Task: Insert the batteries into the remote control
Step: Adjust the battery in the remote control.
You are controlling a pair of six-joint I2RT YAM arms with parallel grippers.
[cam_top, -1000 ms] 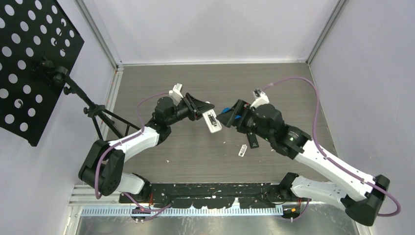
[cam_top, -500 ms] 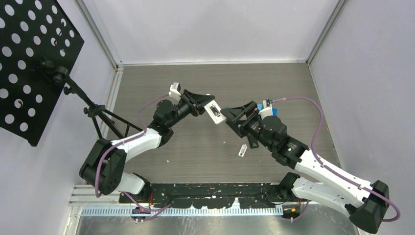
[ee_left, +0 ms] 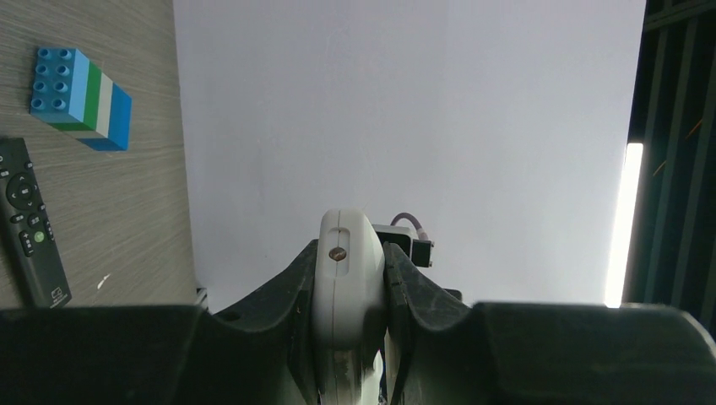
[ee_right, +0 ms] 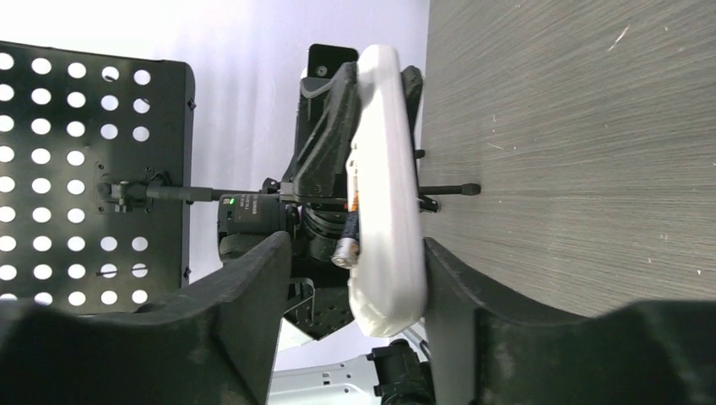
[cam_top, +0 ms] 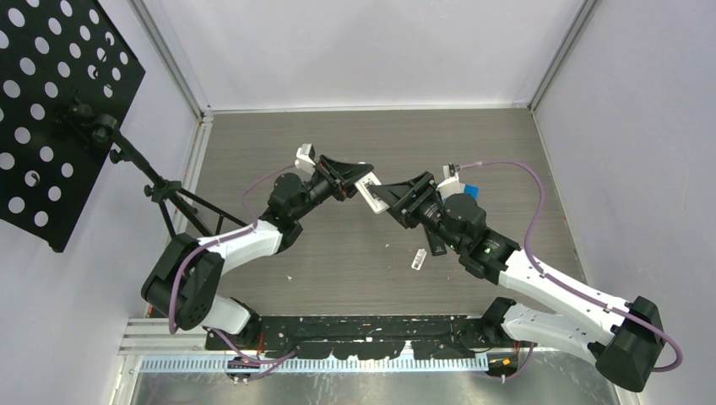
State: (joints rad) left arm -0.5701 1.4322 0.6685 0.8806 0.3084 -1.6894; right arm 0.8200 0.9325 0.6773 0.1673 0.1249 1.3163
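My left gripper (cam_top: 359, 181) is shut on the white remote control (cam_top: 369, 190) and holds it above the table. In the left wrist view the remote (ee_left: 344, 253) is clamped edge-on between both fingers. My right gripper (cam_top: 397, 201) is open, with its jaws either side of the remote's free end (ee_right: 384, 186). The right jaw touches the casing and the left jaw stands apart. A dark battery with a silvery tip (ee_right: 346, 246) sticks out of the remote's open side. A sliver of orange-red battery (ee_right: 355, 201) shows just above it.
A small clear-white plastic piece (cam_top: 417, 259) lies on the table below the grippers. Beside it is a black remote (cam_top: 436, 241), which also shows in the left wrist view (ee_left: 29, 221). A blue-green brick stack (ee_left: 80, 99) sits by the right arm. A black perforated panel (cam_top: 51, 101) on a stand is at the left.
My right gripper has turned and now straddles the remote's free end. The left gripper has lifted and turned the remote slightly towards the back.
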